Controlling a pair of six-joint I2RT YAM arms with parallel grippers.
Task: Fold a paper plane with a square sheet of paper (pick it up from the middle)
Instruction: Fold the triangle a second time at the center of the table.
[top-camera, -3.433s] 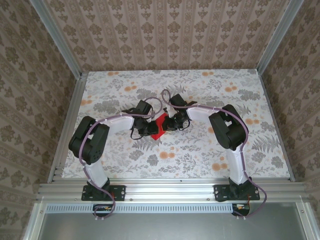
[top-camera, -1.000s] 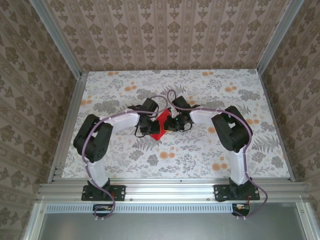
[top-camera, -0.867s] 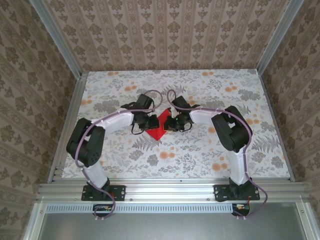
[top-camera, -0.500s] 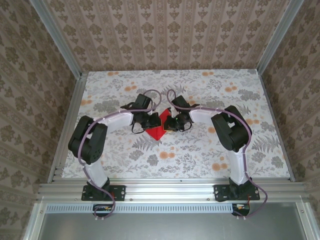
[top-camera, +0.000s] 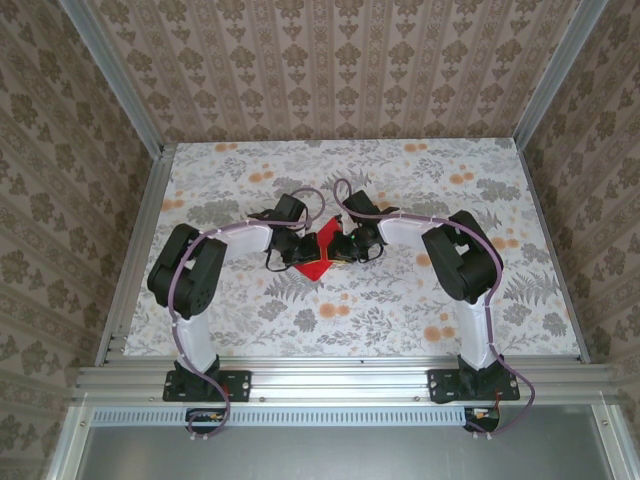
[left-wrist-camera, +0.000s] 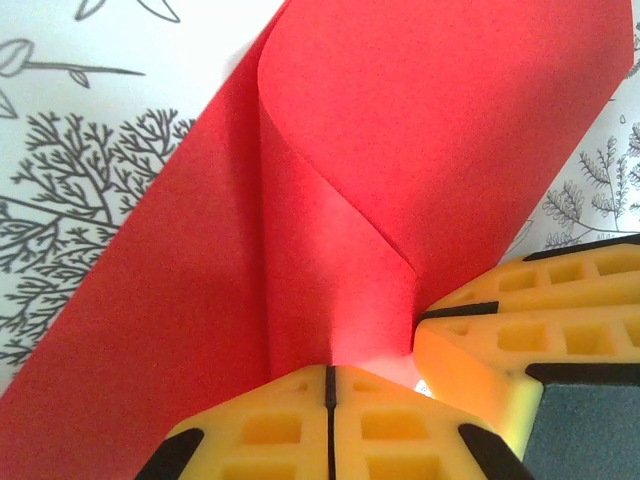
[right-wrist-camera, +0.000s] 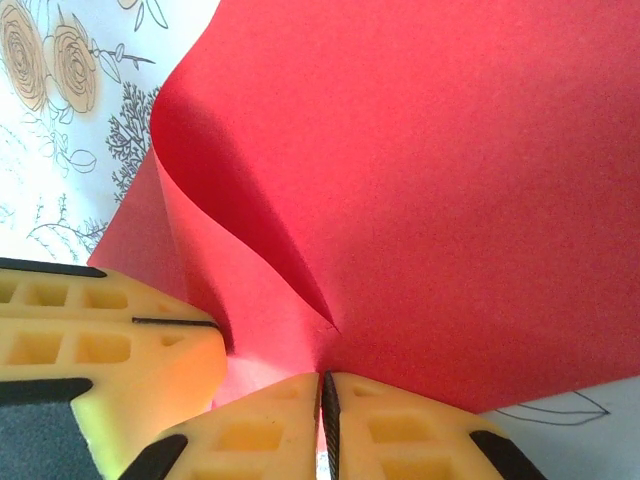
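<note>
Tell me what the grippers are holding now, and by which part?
The left gripper and the right gripper both pinch the red sheet of paper at its raised fold, close together.

Bright red square sheet of paper (top-camera: 318, 252), thin and plain, near the middle of the floral worktop (top-camera: 420, 300), one flap curled up in a soft roll, one corner pointing at the near edge, pinched by left claw (left-wrist-camera: 330, 375) and right claw (right-wrist-camera: 325, 385)
</note>
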